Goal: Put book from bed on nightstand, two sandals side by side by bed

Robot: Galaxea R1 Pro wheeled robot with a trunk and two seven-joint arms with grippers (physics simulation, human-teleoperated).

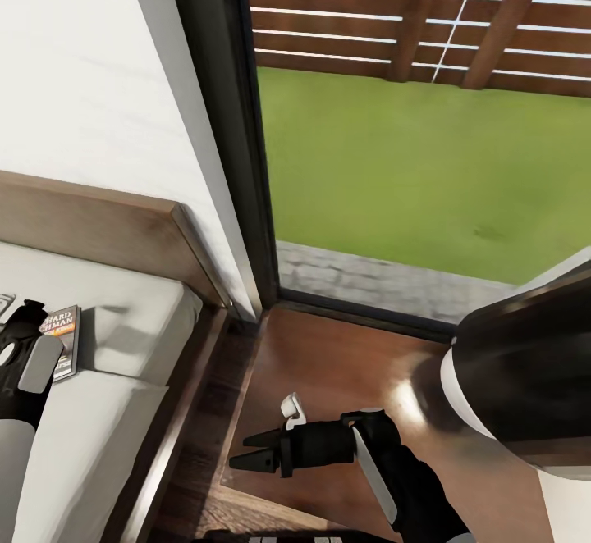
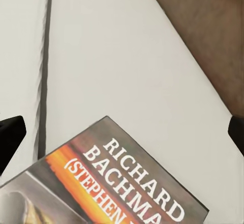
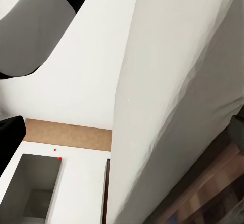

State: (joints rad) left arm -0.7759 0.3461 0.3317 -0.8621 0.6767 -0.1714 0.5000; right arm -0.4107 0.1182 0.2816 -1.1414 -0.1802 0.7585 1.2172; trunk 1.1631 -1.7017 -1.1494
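book (image 1: 64, 341): flat on bed (image 1: 123, 338), far left
left gripper (image 1: 15, 338): over book, jaws apart
right gripper (image 1: 250, 450): above nightstand (image 1: 345, 371), jaws apart, empty

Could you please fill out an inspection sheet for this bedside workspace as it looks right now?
Surface: pale mattress on a brown bed frame.
Job's things: book flat on the mattress near the headboard; glossy nightstand beside the bed, with a lamp on it.
Clutter: small grey object on the bed beside the book.
Grippers: left gripper over the book, not gripping it; right gripper above the nightstand, jaws apart, empty.
Cables: nothing seen.
Surroundings: dark-framed window, lawn and fence outside.
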